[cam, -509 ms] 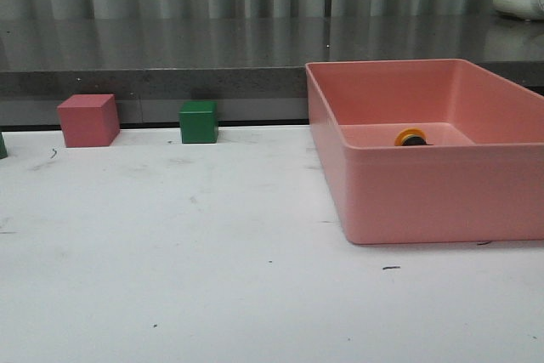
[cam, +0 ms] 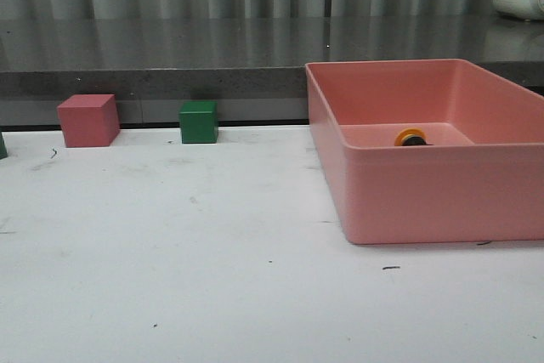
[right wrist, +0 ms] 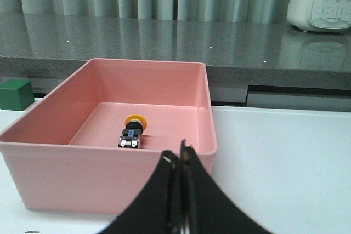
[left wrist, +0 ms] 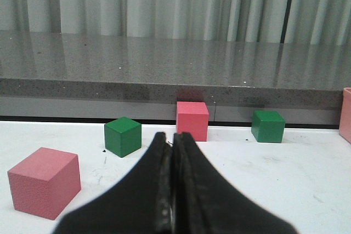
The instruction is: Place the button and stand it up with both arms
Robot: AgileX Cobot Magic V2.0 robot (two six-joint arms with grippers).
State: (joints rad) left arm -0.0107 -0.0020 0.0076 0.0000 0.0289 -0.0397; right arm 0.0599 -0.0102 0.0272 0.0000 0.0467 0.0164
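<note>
Button [right wrist: 131, 131] lies sideways in the pink bin [right wrist: 66, 176], half hidden from front; both hands [left wrist: 171, 141] [right wrist: 180, 154] pressed together.

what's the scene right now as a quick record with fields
button: lying on its side on the floor of the pink bin, yellow cap toward the far wall
left gripper: jaws shut, empty, over the table, facing the cubes
right gripper: jaws shut, empty, outside the bin's near wall
cubes: two pink and two green in the left wrist view
task state: button not yet picked up
</note>
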